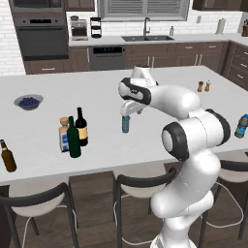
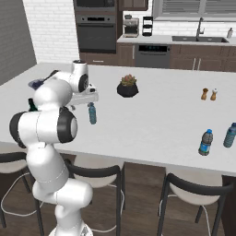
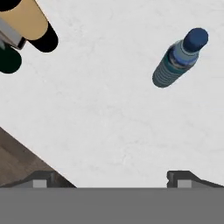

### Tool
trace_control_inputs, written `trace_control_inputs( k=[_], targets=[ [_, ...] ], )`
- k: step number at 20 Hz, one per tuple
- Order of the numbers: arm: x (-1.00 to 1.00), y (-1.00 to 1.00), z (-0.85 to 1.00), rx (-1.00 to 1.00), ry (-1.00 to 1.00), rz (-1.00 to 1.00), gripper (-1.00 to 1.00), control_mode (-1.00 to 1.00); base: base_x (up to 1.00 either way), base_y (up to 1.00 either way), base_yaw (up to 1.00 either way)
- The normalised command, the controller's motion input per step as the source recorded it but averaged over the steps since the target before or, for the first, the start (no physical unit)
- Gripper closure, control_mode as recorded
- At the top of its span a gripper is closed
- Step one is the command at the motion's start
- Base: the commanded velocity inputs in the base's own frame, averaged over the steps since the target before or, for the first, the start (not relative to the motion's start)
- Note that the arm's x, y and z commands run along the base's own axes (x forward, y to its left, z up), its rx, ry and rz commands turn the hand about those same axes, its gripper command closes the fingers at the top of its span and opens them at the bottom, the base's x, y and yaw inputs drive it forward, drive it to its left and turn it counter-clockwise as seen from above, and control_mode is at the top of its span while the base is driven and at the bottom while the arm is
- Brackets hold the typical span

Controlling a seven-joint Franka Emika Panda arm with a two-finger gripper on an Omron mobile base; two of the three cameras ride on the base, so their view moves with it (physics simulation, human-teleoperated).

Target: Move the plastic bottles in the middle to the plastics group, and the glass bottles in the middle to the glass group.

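One small pale-blue water bottle (image 1: pixel 125 124) stands mid-counter (image 1: pixel 160 82) just below the wide-open hand (image 1: pixel 127 110); probably light, thin-walled and slick, so I'd grab its ribbed body, not the cap.

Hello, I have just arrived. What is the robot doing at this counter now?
The white robot arm holds its open gripper above the small pale-blue plastic water bottle with a blue cap, which stands upright on the white counter. Nothing is gripped yet. To the arm's left, the tall dark green wine bottle and the black wine bottle with a cream label stand beside the square blue-labelled bottle.
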Motion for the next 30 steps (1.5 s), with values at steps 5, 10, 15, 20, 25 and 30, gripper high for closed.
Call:
trace_control_inputs(
  k=[5, 10, 15, 20, 25, 30],
  targets=[
    [0.16, -0.25, -0.09, -0.08, 0.0, -0.24, -1.0, -1.0, 0.0, 0.0, 0.0],
    [0.55, 0.07, -0.18, 0.01, -0.01, -0.12, -1.0, -1.0, 0.0, 0.0, 0.0],
    [0.73, 0.0, -0.3, 0.05, -0.02, -0.14, -1.0, -1.0, 0.0, 0.0, 0.0],
    [0.34, 0.01, -0.21, 0.02, 0.0, -0.09, -1.0, -1.0, 0.0, 0.0, 0.0],
    [0.17, 0.15, -0.2, 0.01, -0.05, -0.05, -1.0, -1.0, 0.0, 0.0, 0.0],
    [0.02, 0.05, -0.23, 0.04, -0.17, -0.03, -1.0, -1.0, 0.0, 0.0, 0.0]
  ],
)
